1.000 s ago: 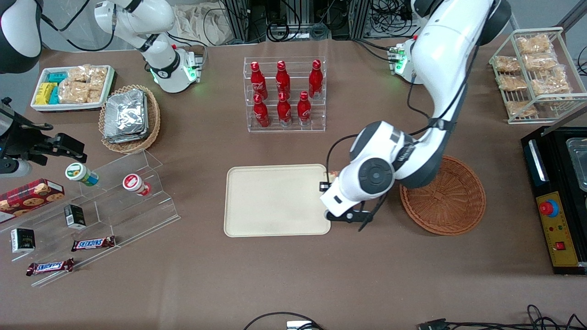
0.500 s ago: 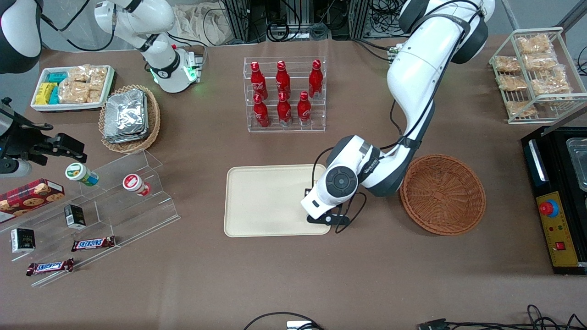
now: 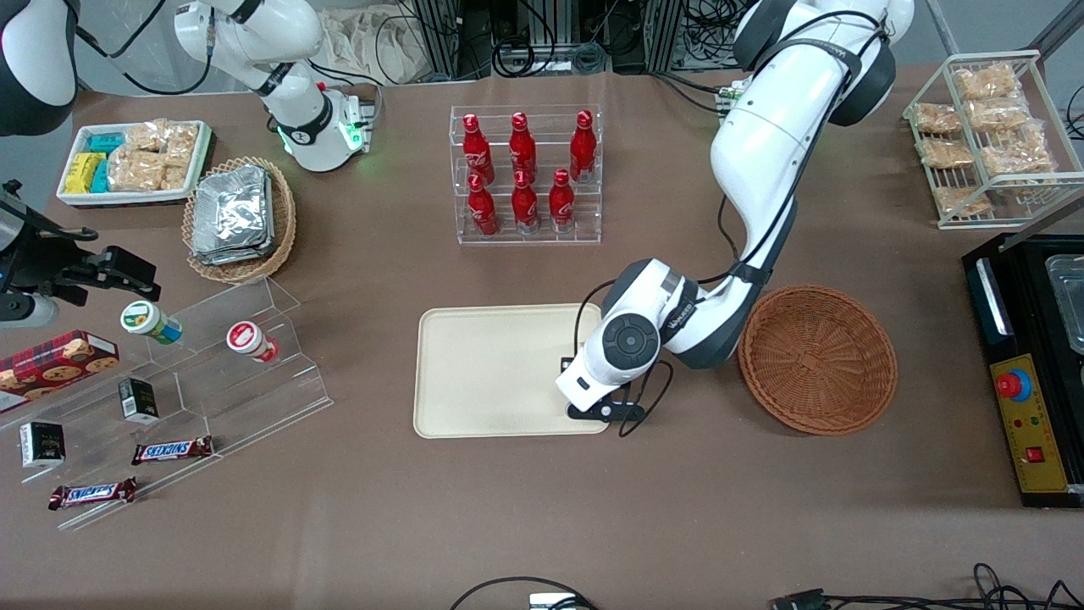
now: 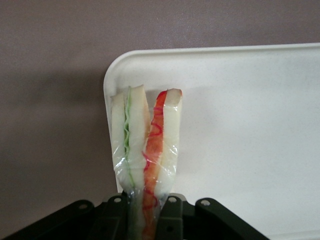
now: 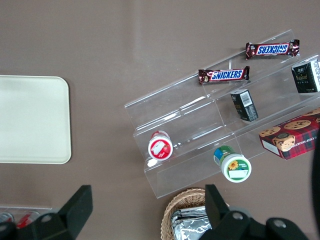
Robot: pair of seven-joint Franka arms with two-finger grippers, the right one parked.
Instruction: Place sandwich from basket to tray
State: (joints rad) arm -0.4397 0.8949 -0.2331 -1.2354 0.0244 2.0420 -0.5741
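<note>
My left gripper [image 4: 145, 206] is shut on the sandwich [image 4: 145, 135], a wrapped wedge of white bread with green and red filling. The sandwich hangs over one rounded corner of the cream tray [image 4: 240, 125], just inside its rim. In the front view the gripper [image 3: 603, 411] sits under the white wrist, at the tray [image 3: 491, 373] corner nearest the camera and the basket. The wrist hides the sandwich there. The reddish-brown wicker basket [image 3: 817, 360] stands beside the tray, toward the working arm's end, with nothing in it.
A clear rack of red bottles [image 3: 525, 174] stands farther from the camera than the tray. A clear stepped shelf [image 3: 212, 373] with snacks lies toward the parked arm's end. A black control box [image 3: 1029, 364] and a wire snack rack [image 3: 987, 135] flank the basket.
The arm has lowered the sandwich at the tray's corner, moving slightly toward the parked arm's end and nearer the camera.
</note>
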